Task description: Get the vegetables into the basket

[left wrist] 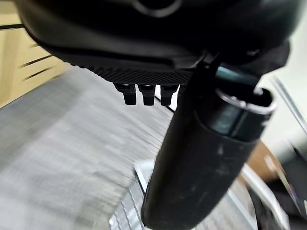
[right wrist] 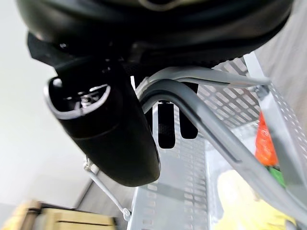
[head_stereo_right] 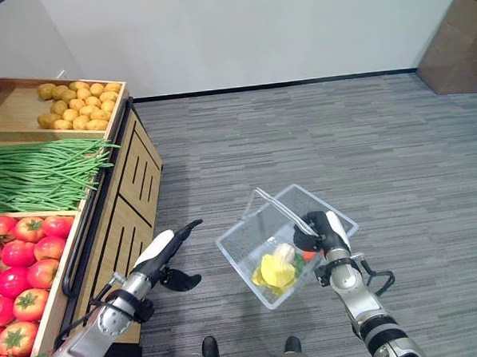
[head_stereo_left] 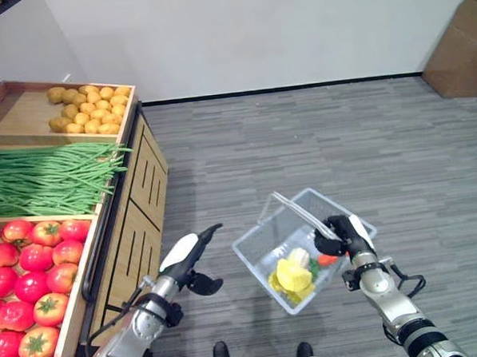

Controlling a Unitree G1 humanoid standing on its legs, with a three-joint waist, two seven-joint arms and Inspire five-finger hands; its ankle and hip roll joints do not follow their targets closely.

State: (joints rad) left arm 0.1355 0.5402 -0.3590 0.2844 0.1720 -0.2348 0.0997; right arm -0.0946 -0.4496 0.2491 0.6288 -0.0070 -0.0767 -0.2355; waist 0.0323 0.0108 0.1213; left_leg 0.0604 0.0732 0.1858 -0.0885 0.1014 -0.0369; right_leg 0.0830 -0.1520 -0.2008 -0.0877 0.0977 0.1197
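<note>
The right hand (head_stereo_left: 343,235) is curled round the handle (right wrist: 201,120) of the basket (head_stereo_left: 262,245), which hangs light and stiff above the floor. The left hand (head_stereo_left: 188,257) is spread and empty. The tomatoes (head_stereo_left: 35,273) on the stand look soft; cup them whole.

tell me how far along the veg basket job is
Partly done: the basket already holds a yellow vegetable and an orange-red one. The right hand is curled round the basket's handle, carrying it beside the stand. The left hand is open and holds nothing. Tomatoes, green beans and potatoes sit on the stand.
</note>
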